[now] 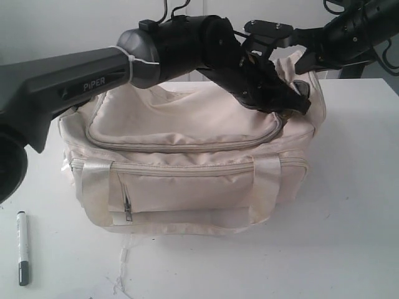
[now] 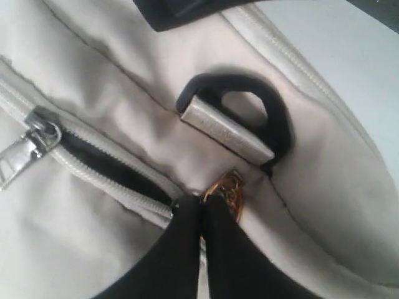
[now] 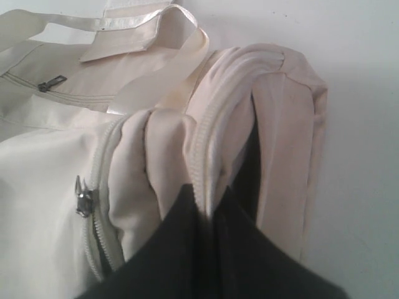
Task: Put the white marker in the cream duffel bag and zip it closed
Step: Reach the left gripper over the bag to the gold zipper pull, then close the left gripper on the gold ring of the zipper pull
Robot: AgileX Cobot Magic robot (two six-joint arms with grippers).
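The white marker (image 1: 22, 247) lies on the desk (image 1: 349, 218) at near left, apart from the cream duffel bag (image 1: 187, 180). It looks light, stiff and smooth, so I would pinch its middle. My left tool (image 2: 202, 208) is closed, it seems on the gold zip pull (image 2: 229, 190); my right tool (image 3: 209, 208) is closed on soft bag fabric.

Soft cloth, satin trim, small hard parts.
The bag (image 1: 187, 124) is matt cream woven cloth, wrinkled; its straps (image 1: 93, 180) are glossy satin. The silver pull (image 2: 22, 157) and gold pull (image 2: 227, 190) look like shiny metal, the black ring (image 2: 278, 117) like smooth plastic. Lower left, the marker (image 1: 22, 246) has a smooth white barrel. The table (image 1: 349, 237) is plain matt white.
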